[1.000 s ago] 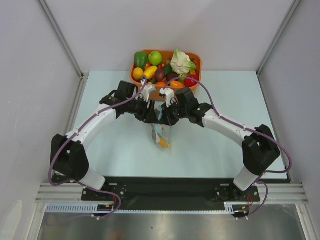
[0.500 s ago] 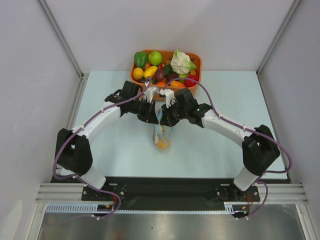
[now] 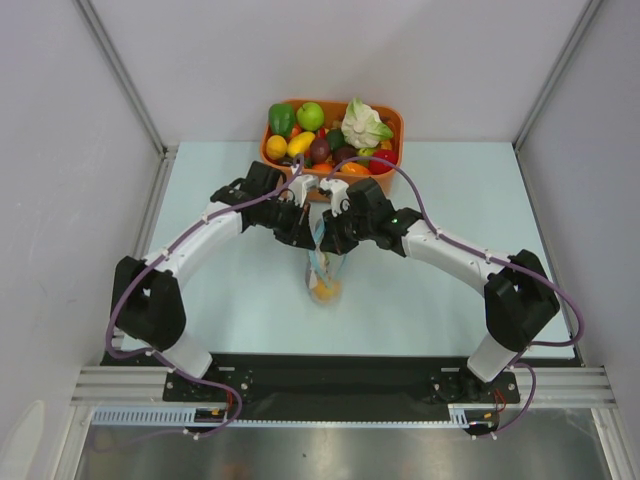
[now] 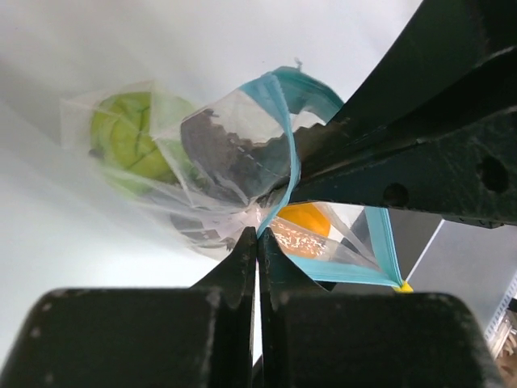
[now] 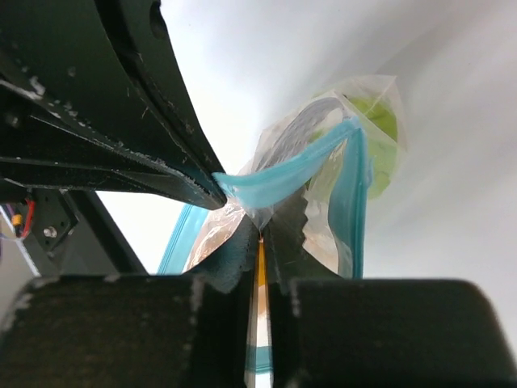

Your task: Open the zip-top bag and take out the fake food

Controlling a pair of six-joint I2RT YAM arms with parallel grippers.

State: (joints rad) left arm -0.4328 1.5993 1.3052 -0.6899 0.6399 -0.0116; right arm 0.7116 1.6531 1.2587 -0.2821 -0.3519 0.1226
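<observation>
The zip-top bag (image 3: 320,268) hangs above the table between my two arms, its light-blue zip strip (image 4: 284,137) parted at the top. Pinching one lip of the mouth is my left gripper (image 4: 257,236), shut on the clear plastic. My right gripper (image 5: 260,233) is shut on the opposite lip, right beside it. Inside the bag lie fake food pieces: a lime-green fruit (image 4: 129,141) and an orange-yellow fruit (image 4: 305,218), which also shows low in the bag (image 3: 324,290). The right wrist view shows the blue strip (image 5: 283,174) and the green fruit (image 5: 380,129).
An orange tub (image 3: 266,146) full of toy fruit and a white-and-green cauliflower (image 3: 363,124) stands at the back of the table, just behind both grippers. White walls close in the table on three sides.
My left gripper has moved in to the bag's mouth and shut on its lip. The right arm has stayed holding the bag, which has shifted slightly.
</observation>
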